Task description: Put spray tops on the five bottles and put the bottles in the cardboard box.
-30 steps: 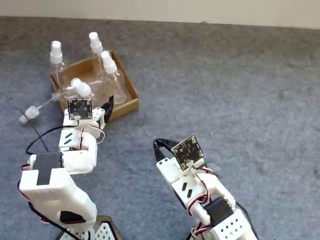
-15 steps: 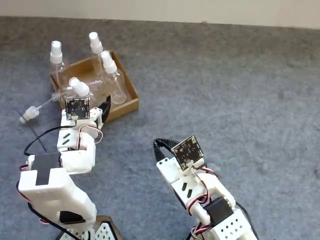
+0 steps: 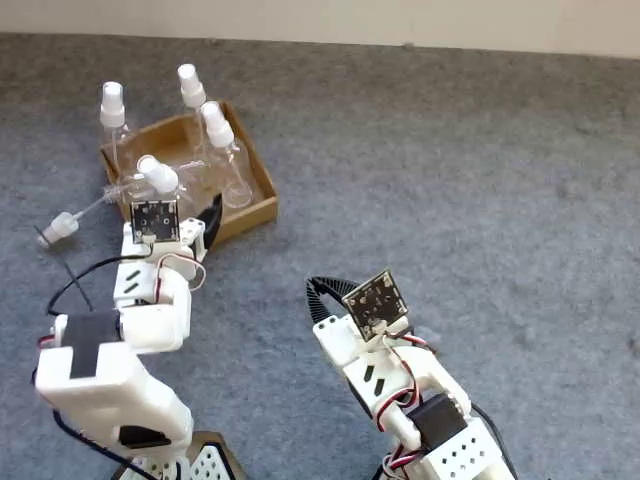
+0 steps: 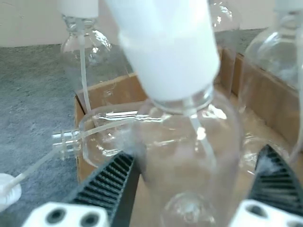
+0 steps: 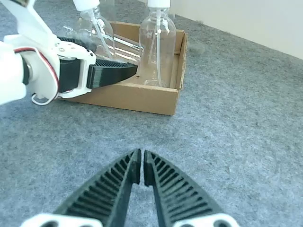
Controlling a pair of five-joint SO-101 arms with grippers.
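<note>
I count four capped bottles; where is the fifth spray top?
High view: the spray top lies on the carpet left of the cardboard box, its tube reaching the tipped bottle.

You'll see three clear bottles (image 3: pixel 236 182) with white spray tops (image 3: pixel 214 122) standing upright at the cardboard box (image 3: pixel 255 215), a fourth bottle (image 4: pixel 189 156), capped, tilted over its near side, and a fifth bottle (image 4: pixel 102 139) lying sideways, its loose top (image 3: pixel 60 228) out on the surface (image 3: pixel 450 200).
</note>
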